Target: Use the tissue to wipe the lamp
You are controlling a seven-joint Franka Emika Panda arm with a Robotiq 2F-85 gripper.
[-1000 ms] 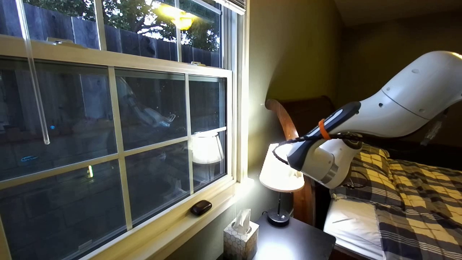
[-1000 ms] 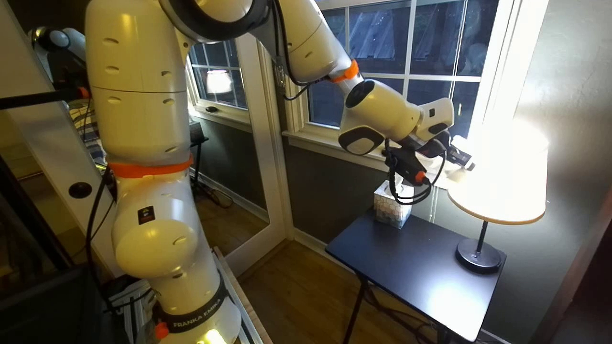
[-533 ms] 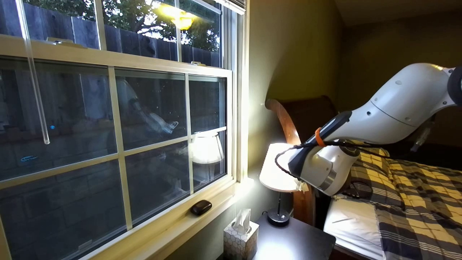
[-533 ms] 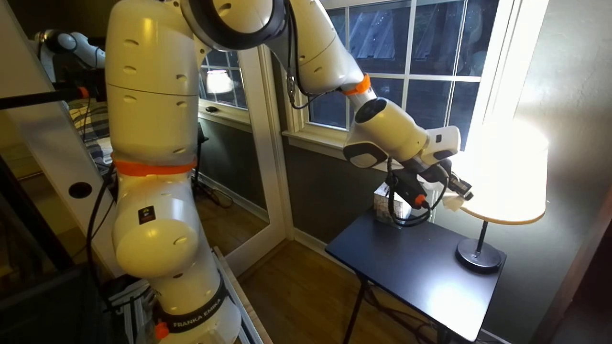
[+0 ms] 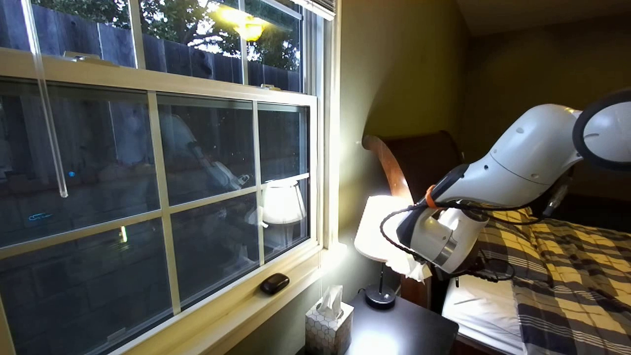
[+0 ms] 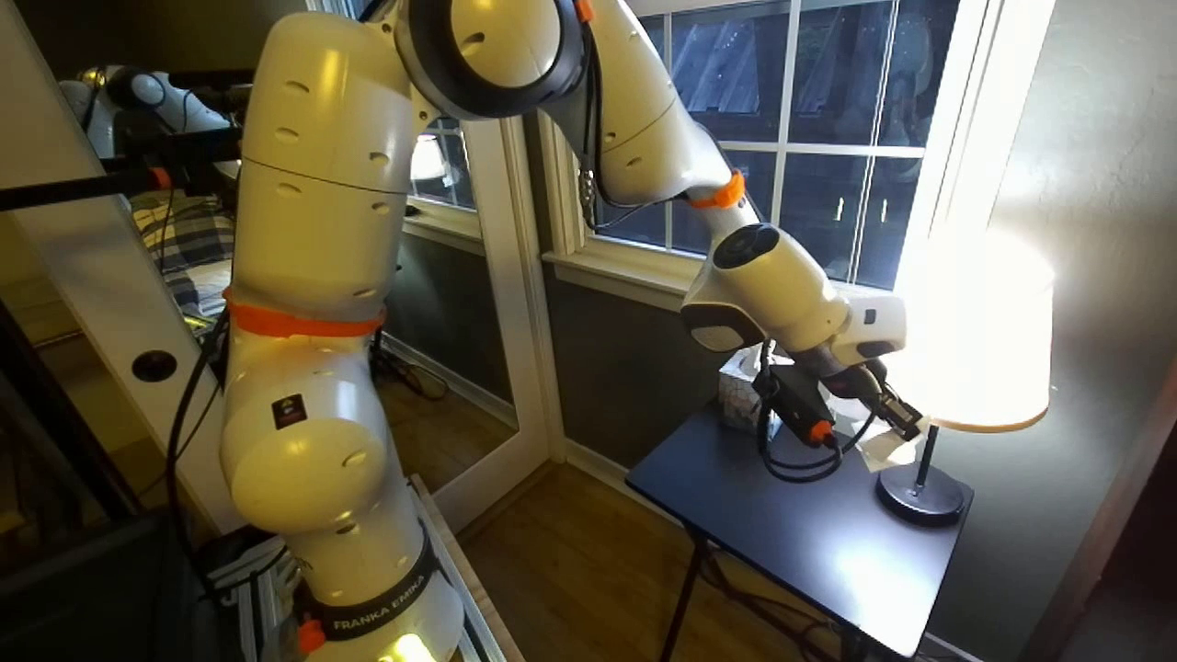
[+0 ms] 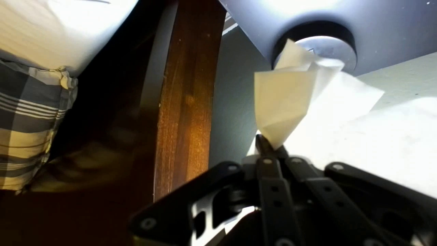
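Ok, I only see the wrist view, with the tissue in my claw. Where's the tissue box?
Observer: The box stands on the same table as the lamp, in both exterior views.
Operator: And is my tissue up high or down low?
Observer: In both exterior views, its end shows lower than the shade's bottom edge. Touching or not, I can't tell.
Operator: Is anything on the sill?
Observer: Yes, a small dark thing, in an exterior view.

A bedroom in a home
In an exterior view: plaid-covered bed (image 5: 567,286) at four o'clock, wooden headboard (image 5: 426,155) at three, bedside table (image 5: 409,323) at five bearing a lit lamp (image 5: 377,229), window (image 5: 207,153) at nine.
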